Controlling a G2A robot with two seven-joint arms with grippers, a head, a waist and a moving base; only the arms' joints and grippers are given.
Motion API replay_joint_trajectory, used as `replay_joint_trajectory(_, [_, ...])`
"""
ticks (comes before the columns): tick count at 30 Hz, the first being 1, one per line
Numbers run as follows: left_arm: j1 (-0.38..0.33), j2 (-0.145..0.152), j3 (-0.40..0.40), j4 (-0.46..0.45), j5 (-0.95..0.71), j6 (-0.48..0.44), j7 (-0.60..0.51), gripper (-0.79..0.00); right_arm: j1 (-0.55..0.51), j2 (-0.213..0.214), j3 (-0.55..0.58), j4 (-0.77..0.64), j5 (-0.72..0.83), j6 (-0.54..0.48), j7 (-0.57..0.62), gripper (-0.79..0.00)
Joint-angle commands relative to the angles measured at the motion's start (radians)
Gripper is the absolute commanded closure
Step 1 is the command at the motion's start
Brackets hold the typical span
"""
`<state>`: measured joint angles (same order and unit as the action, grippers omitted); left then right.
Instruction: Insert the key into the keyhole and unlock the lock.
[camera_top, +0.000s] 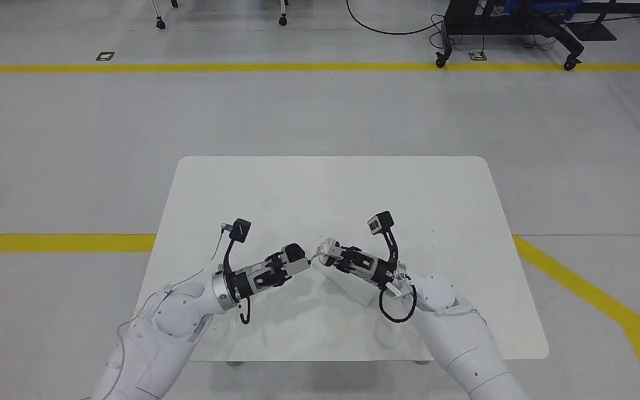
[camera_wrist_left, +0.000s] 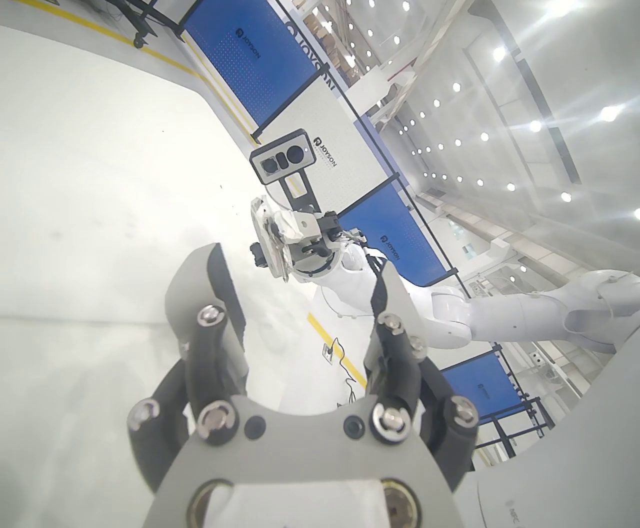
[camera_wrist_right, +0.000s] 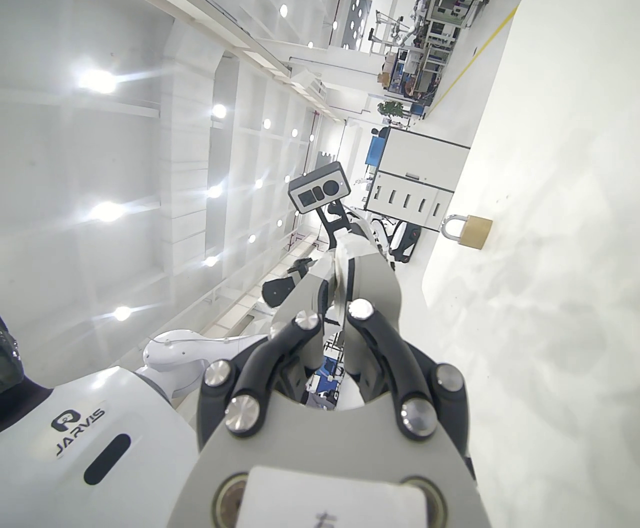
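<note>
Being clenched in right jaws, seemingly, is the stiff key (camera_wrist_left: 275, 247); heavy lock (camera_wrist_right: 472, 231) is being reserved for released left jaws.

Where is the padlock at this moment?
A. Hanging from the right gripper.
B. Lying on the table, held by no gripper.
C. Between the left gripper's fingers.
B: the padlock lies on the table. The left gripper is open and empty, and the right gripper is shut on what looks like the key.

Small item (camera_wrist_left: 276, 246) in right tool (camera_wrist_right: 345, 255), too blurred to identify.
</note>
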<state>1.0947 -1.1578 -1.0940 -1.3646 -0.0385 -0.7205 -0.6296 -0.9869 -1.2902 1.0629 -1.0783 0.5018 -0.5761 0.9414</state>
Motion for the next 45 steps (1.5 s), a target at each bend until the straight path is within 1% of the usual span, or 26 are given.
replay_joint_trajectory(1, [-0.008,-0.003,0.010,0.011,0.003,0.010,0.002,-0.391,0.001,-0.001,-0.004,0.002,-0.004,-0.004,-0.002,0.000])
replay_joint_trajectory(3, [-0.015,-0.006,0.019,0.021,0.006,0.017,0.006,-0.369,0.003,-0.003,-0.010,0.005,-0.016,-0.004,-0.010,0.000])
replay_joint_trajectory(5, [-0.019,-0.008,0.027,0.029,0.003,0.019,0.012,-0.299,0.005,-0.005,-0.015,0.007,-0.027,-0.007,-0.023,0.000])
replay_joint_trajectory(10, [-0.025,-0.012,0.034,0.048,-0.008,0.020,0.020,-0.252,0.008,-0.008,-0.021,0.011,-0.038,-0.012,-0.034,0.000])
replay_joint_trajectory(13, [-0.029,-0.013,0.036,0.055,-0.016,0.024,0.018,-0.194,0.005,-0.009,-0.024,0.009,-0.048,-0.021,-0.035,0.000])
replay_joint_trajectory(15, [-0.031,-0.014,0.038,0.060,-0.019,0.024,0.018,-0.114,0.002,-0.009,-0.024,0.007,-0.053,-0.024,-0.038,0.000])
replay_joint_trajectory(16, [-0.032,-0.015,0.039,0.062,-0.019,0.024,0.017,-0.022,0.002,-0.009,-0.025,0.007,-0.055,-0.024,-0.040,0.000])
replay_joint_trajectory(17, [-0.033,-0.015,0.040,0.064,-0.021,0.024,0.017,0.000,0.002,-0.009,-0.024,0.006,-0.056,-0.026,-0.042,0.000])
replay_joint_trajectory(30, [-0.041,-0.017,0.036,0.077,-0.005,0.030,0.020,0.000,-0.008,-0.008,-0.018,-0.003,-0.060,-0.034,-0.036,0.000])
replay_joint_trajectory(45, [-0.031,-0.008,0.011,0.049,0.026,0.016,0.001,0.000,-0.008,-0.003,-0.013,-0.009,-0.043,0.011,0.025,0.000])
